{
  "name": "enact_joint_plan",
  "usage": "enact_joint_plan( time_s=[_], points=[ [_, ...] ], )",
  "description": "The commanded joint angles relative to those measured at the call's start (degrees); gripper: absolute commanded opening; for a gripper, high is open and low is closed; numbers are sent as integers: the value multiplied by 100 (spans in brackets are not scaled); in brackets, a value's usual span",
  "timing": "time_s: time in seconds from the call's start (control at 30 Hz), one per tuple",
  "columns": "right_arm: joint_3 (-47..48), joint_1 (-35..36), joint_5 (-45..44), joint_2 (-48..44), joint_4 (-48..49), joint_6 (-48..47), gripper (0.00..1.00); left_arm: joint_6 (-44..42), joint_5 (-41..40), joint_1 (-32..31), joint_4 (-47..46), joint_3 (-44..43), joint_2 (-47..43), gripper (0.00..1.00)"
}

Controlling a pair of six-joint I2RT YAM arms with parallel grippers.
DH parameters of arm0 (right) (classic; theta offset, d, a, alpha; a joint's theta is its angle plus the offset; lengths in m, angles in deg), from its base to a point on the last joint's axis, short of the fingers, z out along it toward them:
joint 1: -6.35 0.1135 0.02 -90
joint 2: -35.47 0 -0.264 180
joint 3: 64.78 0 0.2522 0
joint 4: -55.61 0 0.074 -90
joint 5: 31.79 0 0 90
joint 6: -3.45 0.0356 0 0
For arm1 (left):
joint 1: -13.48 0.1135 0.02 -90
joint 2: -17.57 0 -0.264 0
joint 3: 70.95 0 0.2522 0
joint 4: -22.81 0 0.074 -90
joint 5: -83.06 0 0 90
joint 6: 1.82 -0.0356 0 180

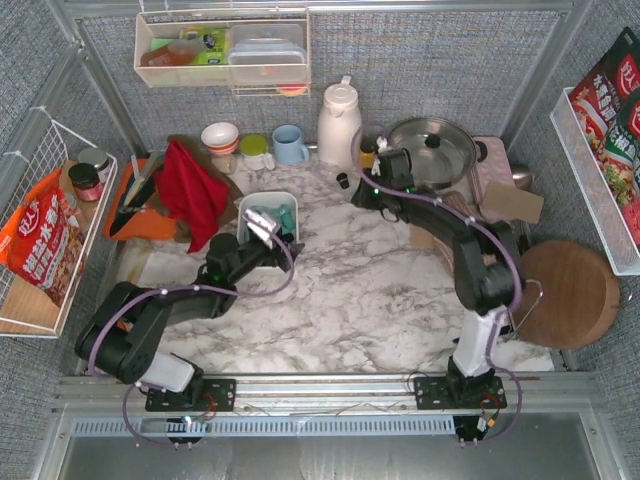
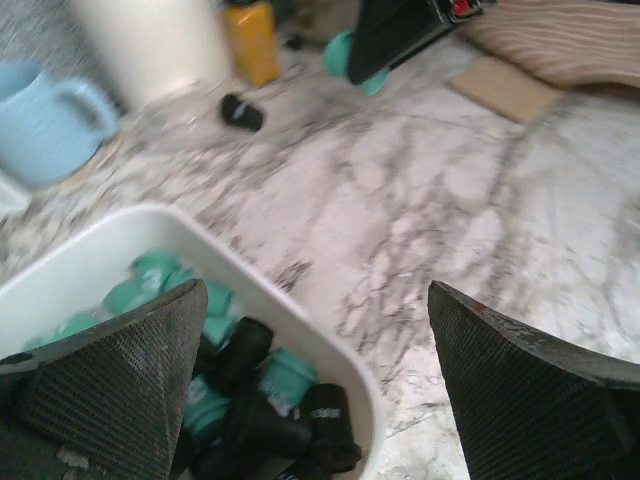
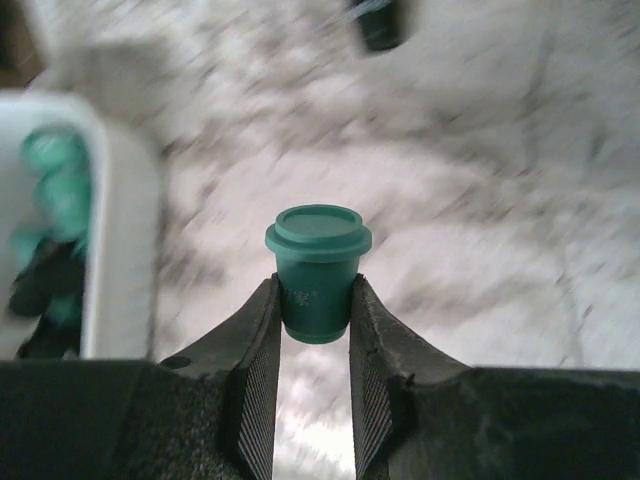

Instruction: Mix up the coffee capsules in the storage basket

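The white storage basket [image 1: 268,197] sits left of the table's middle and holds several teal and black coffee capsules [image 2: 250,390]. My left gripper [image 1: 262,232] hovers over its near edge, open wide and holding nothing, with the basket's rim [image 2: 300,330] between its fingers [image 2: 110,380]. My right gripper [image 3: 315,300] is shut on one upright teal capsule [image 3: 318,270], lifted above the marble to the right of the basket [image 3: 120,230]. In the top view the right gripper [image 1: 362,185] is beside the white kettle. A lone black capsule [image 2: 242,112] lies on the table near it.
A white kettle [image 1: 340,122], steel pot [image 1: 432,150], blue mug [image 1: 290,145] and small jars line the back. A red cloth [image 1: 190,190] lies left of the basket. A round wooden board [image 1: 565,290] is at the right. Wire baskets [image 1: 30,290] hang on both side walls.
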State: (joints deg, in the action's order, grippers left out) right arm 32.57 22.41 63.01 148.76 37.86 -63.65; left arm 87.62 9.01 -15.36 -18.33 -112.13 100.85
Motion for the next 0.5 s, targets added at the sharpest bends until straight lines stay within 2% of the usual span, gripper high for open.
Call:
enact_joint_plan(
  time_s=[0.0, 0.17, 0.3, 0.47],
  points=[
    [-1546, 345, 1030, -1460, 1305, -299, 13, -850, 1693, -55, -2552, 429, 325, 99],
    [-3218, 810, 1962, -2785, 2526, -167, 13, -714, 2499, -281, -4030, 435, 992, 99],
    [-3757, 1055, 2319, -3376, 2890, 199, 13, -1156, 2341, -683, -4011, 328, 1159, 99],
    [-3990, 1204, 2272, -3783, 2753, 238, 13, -1397, 2103, -930, -3880, 286, 1193, 99]
  ],
)
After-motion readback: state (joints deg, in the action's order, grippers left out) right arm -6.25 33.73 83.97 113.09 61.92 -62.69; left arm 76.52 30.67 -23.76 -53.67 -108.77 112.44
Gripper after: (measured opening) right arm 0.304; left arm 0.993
